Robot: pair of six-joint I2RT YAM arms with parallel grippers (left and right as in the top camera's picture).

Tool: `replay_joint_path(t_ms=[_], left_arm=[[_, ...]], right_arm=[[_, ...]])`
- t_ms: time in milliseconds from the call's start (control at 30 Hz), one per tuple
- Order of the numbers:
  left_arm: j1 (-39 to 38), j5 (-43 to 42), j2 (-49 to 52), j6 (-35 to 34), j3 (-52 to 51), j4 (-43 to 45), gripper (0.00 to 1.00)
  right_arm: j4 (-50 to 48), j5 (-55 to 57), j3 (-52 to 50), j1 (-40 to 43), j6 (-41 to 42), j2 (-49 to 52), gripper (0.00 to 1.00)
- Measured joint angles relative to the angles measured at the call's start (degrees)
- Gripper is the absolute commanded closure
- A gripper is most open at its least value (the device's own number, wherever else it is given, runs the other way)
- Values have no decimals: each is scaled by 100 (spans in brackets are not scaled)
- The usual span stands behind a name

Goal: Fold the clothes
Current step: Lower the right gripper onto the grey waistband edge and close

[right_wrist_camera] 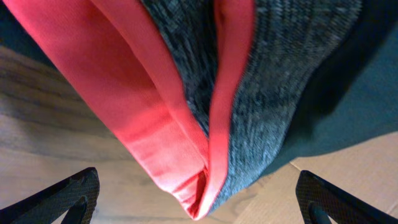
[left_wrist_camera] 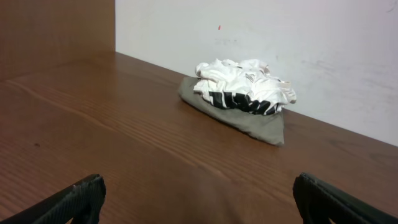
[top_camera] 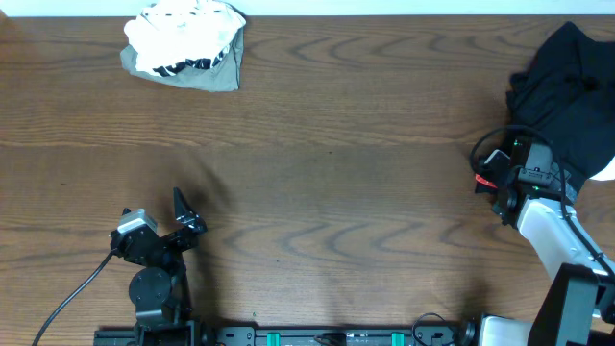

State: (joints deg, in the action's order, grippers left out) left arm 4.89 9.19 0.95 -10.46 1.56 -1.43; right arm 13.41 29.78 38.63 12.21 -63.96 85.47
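A pile of black clothes (top_camera: 567, 86) lies at the table's right edge. A grey knit garment with a coral-red lining (right_wrist_camera: 186, 93) fills the right wrist view; a bit of red (top_camera: 483, 179) shows in the overhead view. My right gripper (top_camera: 492, 181) is open at the pile's near left edge, and its fingers (right_wrist_camera: 199, 202) stand wide on either side of the garment's tip. A bundle of white and olive-grey clothes (top_camera: 184, 45) sits at the far left and also shows in the left wrist view (left_wrist_camera: 242, 99). My left gripper (top_camera: 185, 213) is open and empty (left_wrist_camera: 199, 199), raised over bare wood.
The wooden table (top_camera: 327, 183) runs to a white wall (left_wrist_camera: 280, 37) behind the bundle. A white piece (top_camera: 603, 171) shows at the right edge below the black pile. Arm bases and cables (top_camera: 154, 288) stand along the front edge.
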Motion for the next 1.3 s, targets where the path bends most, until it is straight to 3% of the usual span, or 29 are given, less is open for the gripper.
replay_joint_path(t_ms=[767,1067,1300], left_arm=[[0,0,0,0,0,0,2],[0,0,0,0,0,0,2],[0,0,0,0,0,0,2]], right_arm=[[-1045,39,-13,214,-57,719,1],[-1257,-24,-13,310,-44,754,13],[-1279,-109,-13,310,-37,754,14]])
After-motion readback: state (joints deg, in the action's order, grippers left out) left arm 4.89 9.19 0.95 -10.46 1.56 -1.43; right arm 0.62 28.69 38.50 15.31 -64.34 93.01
